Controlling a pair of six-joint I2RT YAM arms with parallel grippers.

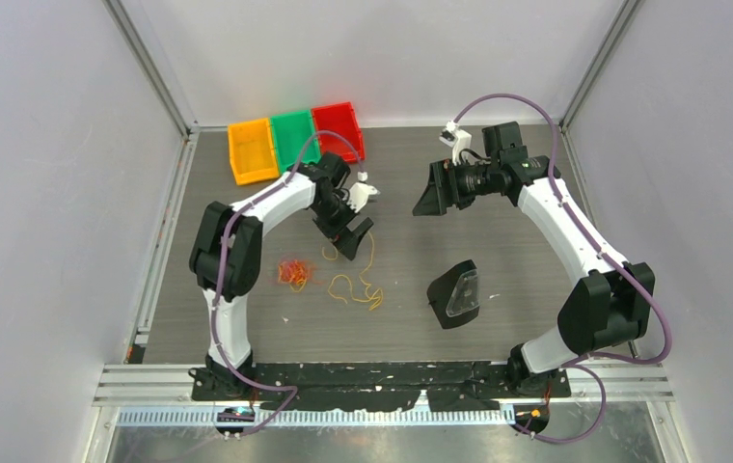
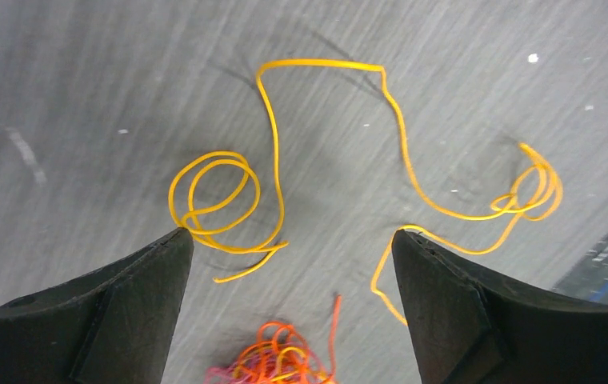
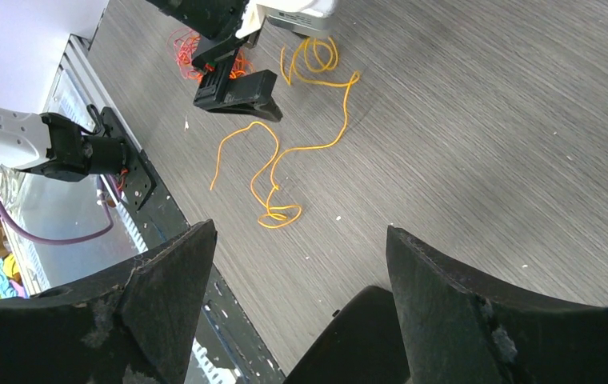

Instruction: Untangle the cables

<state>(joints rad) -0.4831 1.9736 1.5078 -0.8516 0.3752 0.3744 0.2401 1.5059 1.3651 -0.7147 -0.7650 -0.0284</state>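
Grey wood-grain tabletop [image 1: 498, 231], boxed in by plain white walls [image 1: 54, 193], metal posts at the corners. Orange bin [image 1: 252, 149], green bin [image 1: 294, 135], red bin [image 1: 338, 128] in a row at far edge. Yellow cable [image 2: 321, 62] sprawls in loose loops on left half; red-orange bunch [image 1: 293, 274] just beside it. Left end effector [image 2: 293, 236] hangs over yellow cable, jaws wide apart, gripping nothing. Right end effector [image 1: 430, 198] raised, jaws apart, empty, well apart from both. Black wedge-shaped object [image 1: 455, 294] lies on tabletop.
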